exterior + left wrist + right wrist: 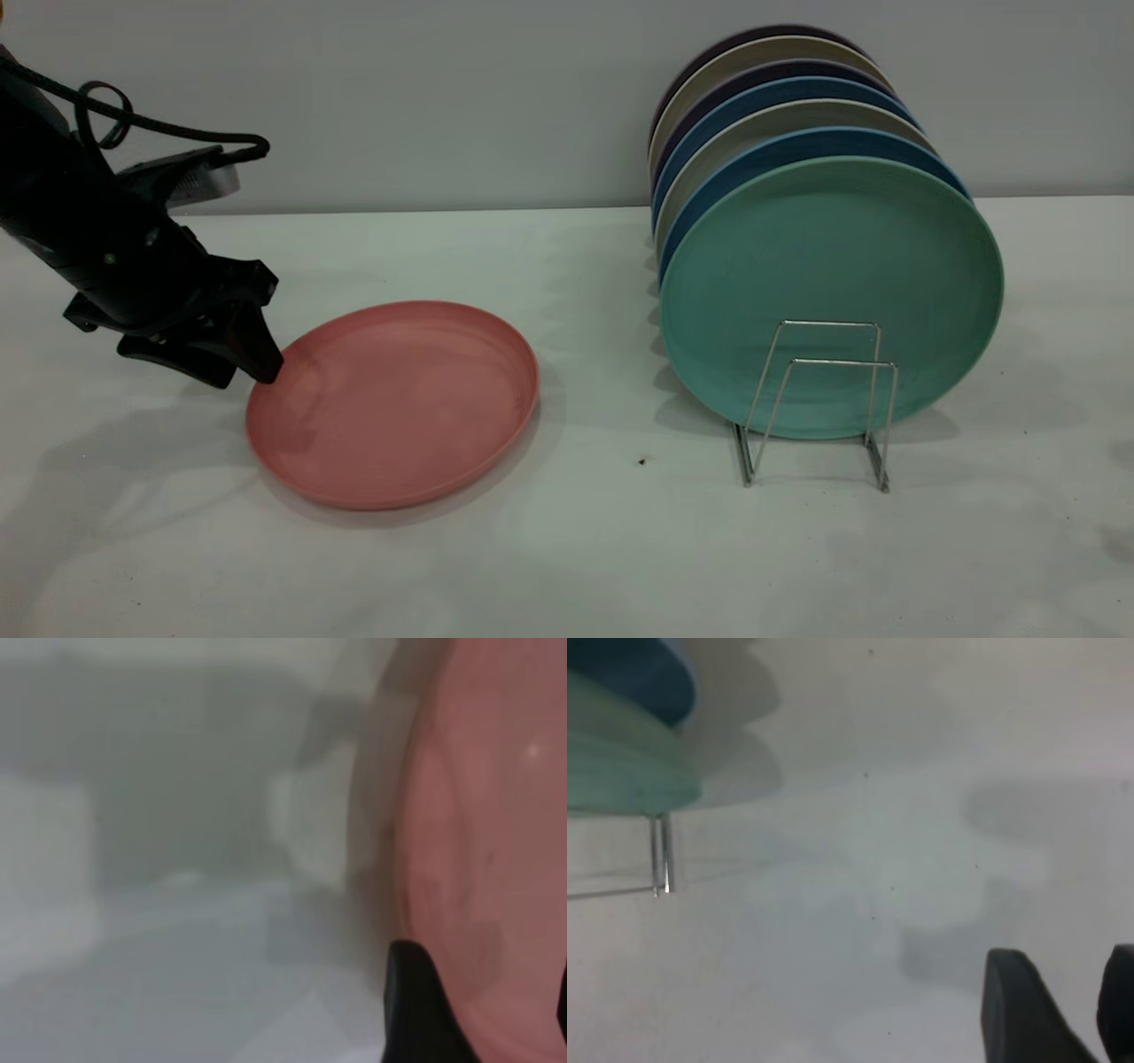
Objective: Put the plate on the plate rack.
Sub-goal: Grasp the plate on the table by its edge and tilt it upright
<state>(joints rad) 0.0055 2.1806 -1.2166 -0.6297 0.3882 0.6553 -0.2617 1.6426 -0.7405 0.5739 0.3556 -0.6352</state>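
The salmon-pink plate (394, 403) lies flat on the white table, left of centre. My left gripper (252, 359) is low at the plate's left rim and open. In the left wrist view the plate (496, 815) fills one side; one black finger (421, 1010) sits at its rim, the other shows only as a sliver at the frame's edge, and nothing is clamped between them. The plate rack (819, 399) stands to the right, its two front wire loops free. My right gripper (1067, 1010) is out of the exterior view, hovering open over bare table near the rack's wire (660, 855).
Several upright plates fill the rack's back slots, a teal-green plate (833, 292) foremost with blue and grey ones behind. The teal plate's edge (620, 780) shows in the right wrist view. A grey wall (443, 89) runs behind the table. A small dark speck (641, 461) lies between plate and rack.
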